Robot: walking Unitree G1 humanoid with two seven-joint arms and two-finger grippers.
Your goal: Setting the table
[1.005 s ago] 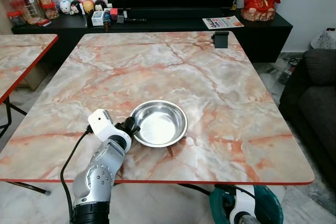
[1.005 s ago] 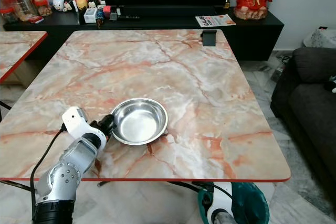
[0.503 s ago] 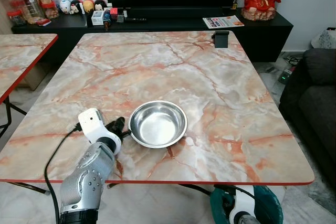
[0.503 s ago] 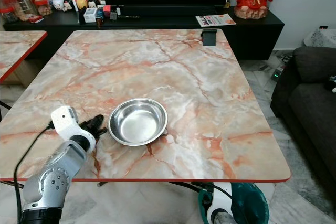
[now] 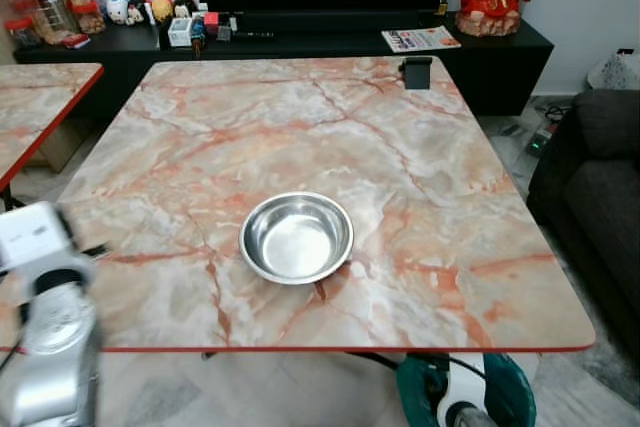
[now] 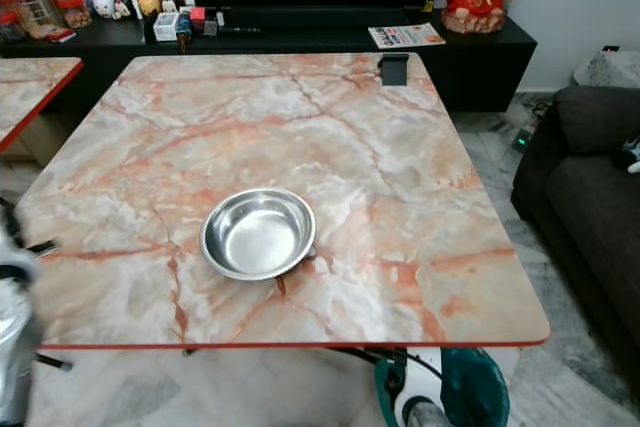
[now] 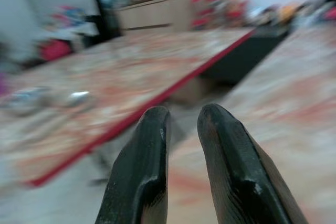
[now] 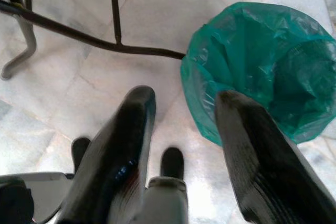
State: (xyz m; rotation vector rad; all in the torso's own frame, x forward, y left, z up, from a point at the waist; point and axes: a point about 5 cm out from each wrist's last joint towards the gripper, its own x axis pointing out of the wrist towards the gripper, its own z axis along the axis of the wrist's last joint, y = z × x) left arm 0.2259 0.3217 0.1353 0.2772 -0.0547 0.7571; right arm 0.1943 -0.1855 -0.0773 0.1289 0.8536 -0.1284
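1. A second ago the left gripper's black fingers touched the rim of the round, shiny stainless-steel bowl (image 5: 296,237); half a second ago they had drawn just clear of it.
2. Now the silver left arm (image 5: 45,337) has pulled well away to the table's left edge, blurred in motion, and the bowl stands alone.
3. The bowl has stayed where it was set. The slight shift of the whole picture comes from the head camera moving.
4. The left gripper (image 7: 182,124), seen from its wrist, has its two black fingers a little apart, with nothing between them. It points over the pink-and-orange marbled table with the red edge (image 5: 420,167) toward a second marbled table (image 7: 79,93), all blurred.
5. The bowl sits upright on the marbled table, near the front edge and slightly left of the middle. It is shallow, with a wide rolled rim and a flat mirror-bright bottom, and it is empty.
6. A small black stand (image 5: 417,72) rests at the far right corner of the table, well apart from the bowl.
7. The right gripper (image 8: 181,114) hangs low beneath the front edge of the table, fingers spread and empty, over pale floor tiles beside a bin lined with a green plastic bag (image 8: 262,72).
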